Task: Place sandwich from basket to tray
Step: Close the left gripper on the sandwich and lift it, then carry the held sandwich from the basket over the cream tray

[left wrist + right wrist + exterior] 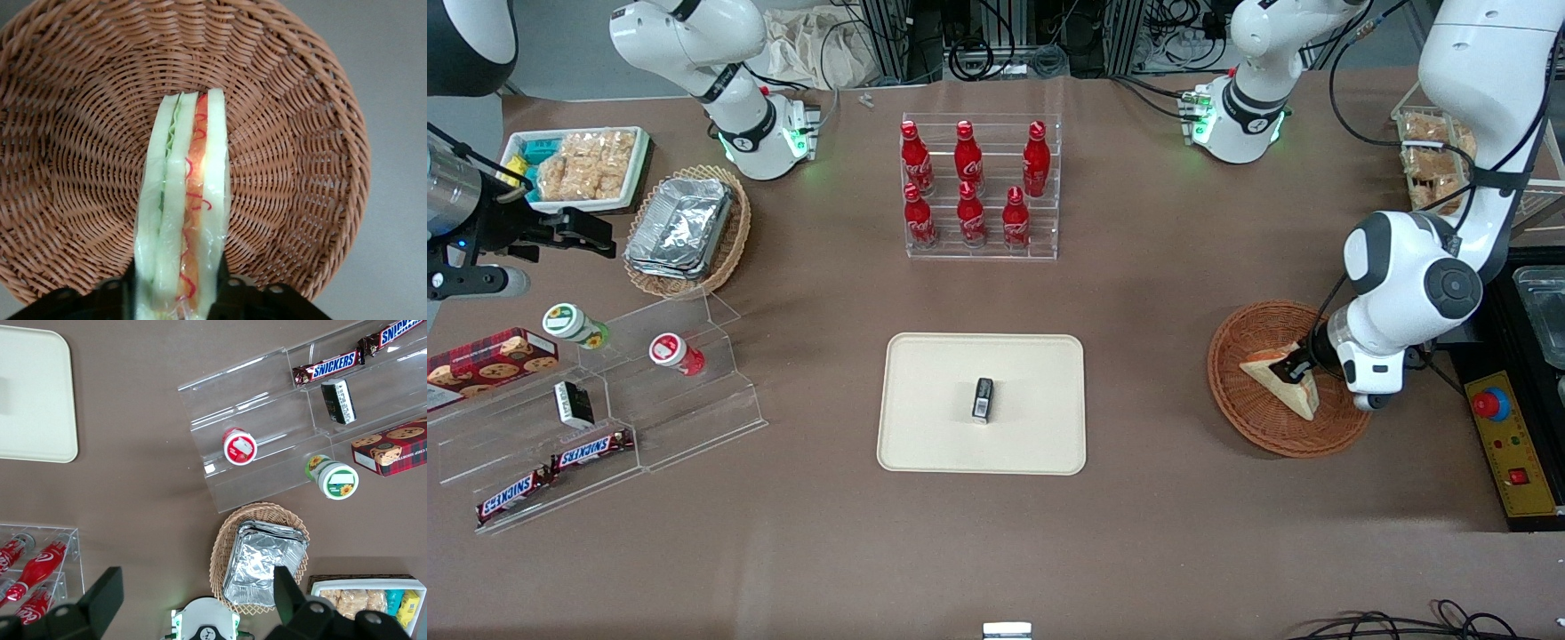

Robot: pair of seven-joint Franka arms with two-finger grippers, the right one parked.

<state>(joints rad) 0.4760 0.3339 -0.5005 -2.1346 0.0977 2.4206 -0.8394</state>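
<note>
Gripping the sandwich [181, 220] upright, gripper [1300, 366] sits above basket [1249, 333]; tray [925, 427] well apart holds small dark item [983, 398]

Glossy white rounded shells are seen on the working arm, with dark grey round joint caps and black bands at the seams. Black cables are strung along its links. A green light is shown at its base. The pincer [1303, 366] is black.
</note>
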